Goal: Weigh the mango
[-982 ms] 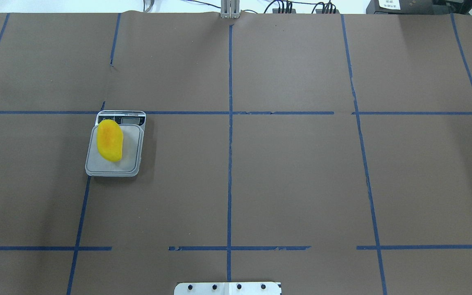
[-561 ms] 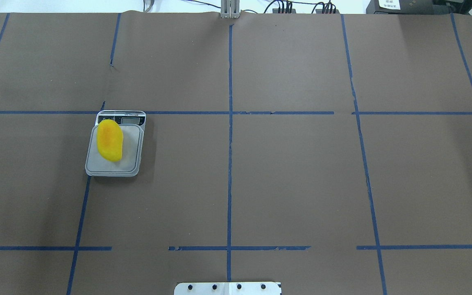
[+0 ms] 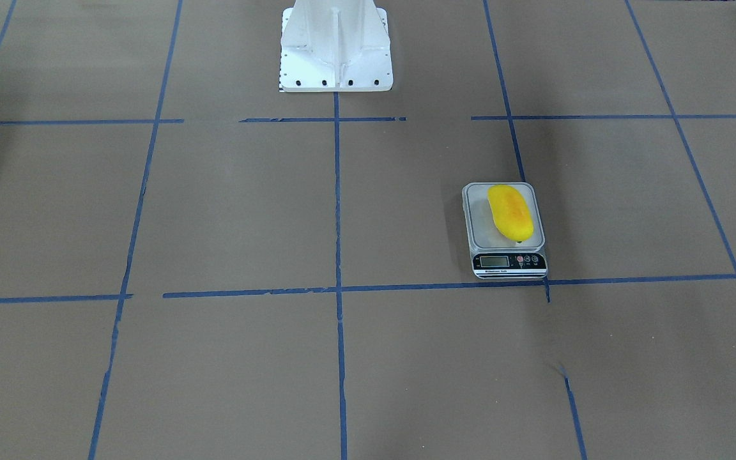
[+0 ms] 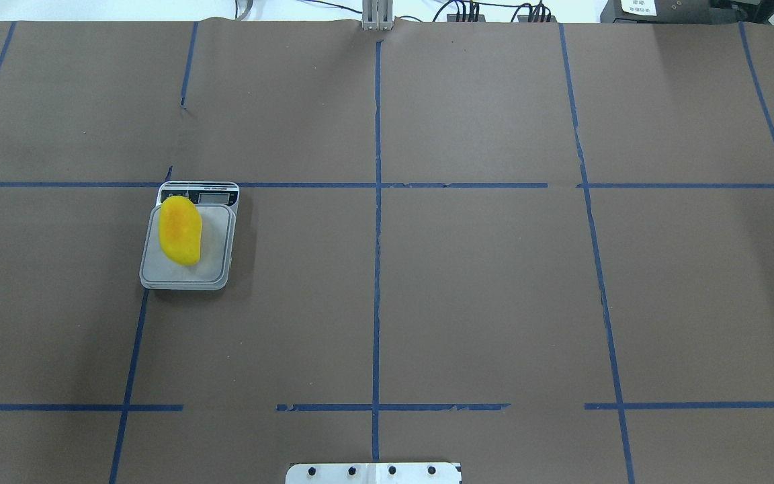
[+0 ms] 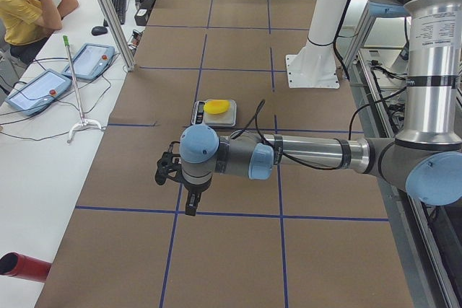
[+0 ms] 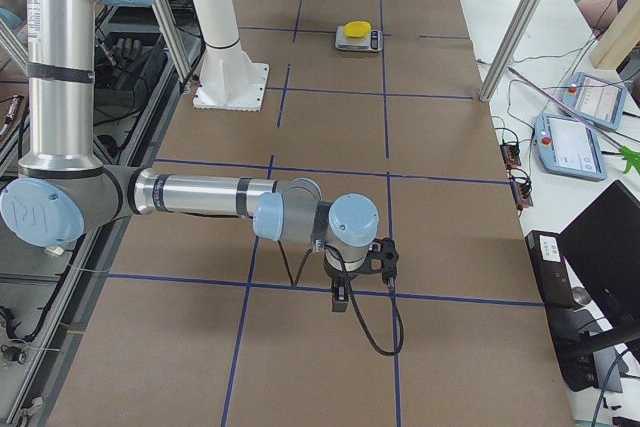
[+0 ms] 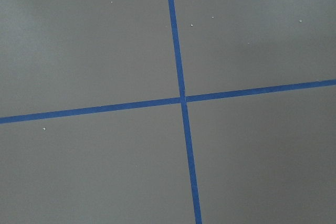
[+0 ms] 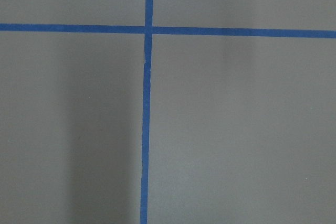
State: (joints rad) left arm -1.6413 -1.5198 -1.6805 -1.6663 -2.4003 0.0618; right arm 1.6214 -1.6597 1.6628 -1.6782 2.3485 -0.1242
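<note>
In the left half of the overhead view, the mango (image 4: 180,229) lies lengthwise on the kitchen scale (image 4: 218,262), toward the platform's left edge, likely so its weight registers. The left gripper (image 5: 191,205) and right gripper (image 6: 340,299) hang over bare worktop (image 4: 494,302), well apart from the fruit. I cannot tell how far open either is.

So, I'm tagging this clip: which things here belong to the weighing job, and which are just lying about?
Job: mango; digital scale under it.
Lying about: teach pendants, computer mouse, red tube on the white side bench.
</note>
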